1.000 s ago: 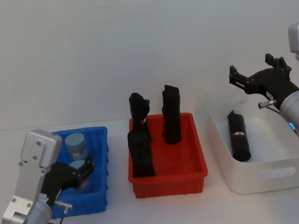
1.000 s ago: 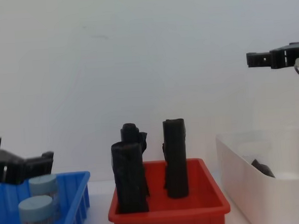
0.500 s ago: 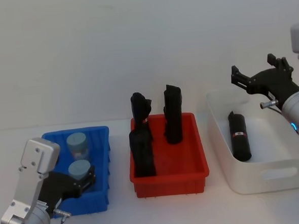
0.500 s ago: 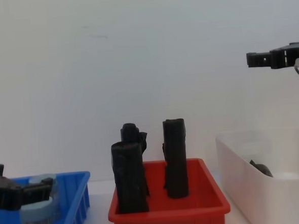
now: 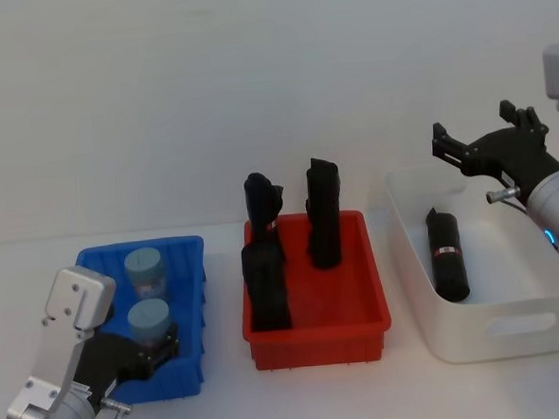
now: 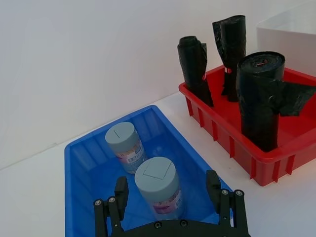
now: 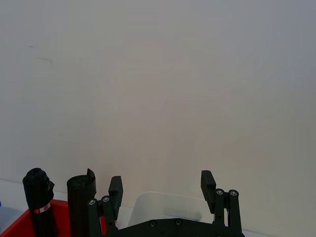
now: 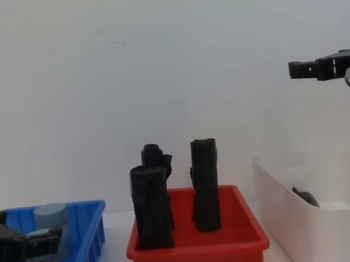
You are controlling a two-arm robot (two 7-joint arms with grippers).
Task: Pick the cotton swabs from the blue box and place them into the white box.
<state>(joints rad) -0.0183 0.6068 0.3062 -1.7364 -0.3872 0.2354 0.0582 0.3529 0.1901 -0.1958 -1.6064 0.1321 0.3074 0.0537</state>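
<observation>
White box [image 5: 496, 334]: right side of the head view, smooth-walled, on the white table [image 5: 414, 391]; holds one black roll [image 5: 446, 254] lying flat along its left wall. Red bin [image 5: 316, 338]: centre of the head view, just left of the white box, apart from it. Blue box [image 5: 186, 263]: lower left of the head view, beside the red bin, ribbed walls, low rim. Right gripper [image 5: 472, 131]: upper right of the head view, raised above the white box's far rim, fingers spread wide, nothing between them; seen side-on at the upper right edge of the chest view [image 8: 296, 69]. Left gripper [image 5: 155, 348]: lower left corner of the head view, down inside the blue box, fingers [image 6: 212, 183] parted to either side of the nearer tub, a gap visible on each side in the left wrist view. Black rolls [image 5: 321, 212]: three, upright in the red bin, two at left, one at back centre. Cotton swabs [image 5: 144, 272]: two grey-lidded tubs, both upright in the blue box, one at the back, one nearer [image 6: 158, 185] between the left gripper's fingers.
</observation>
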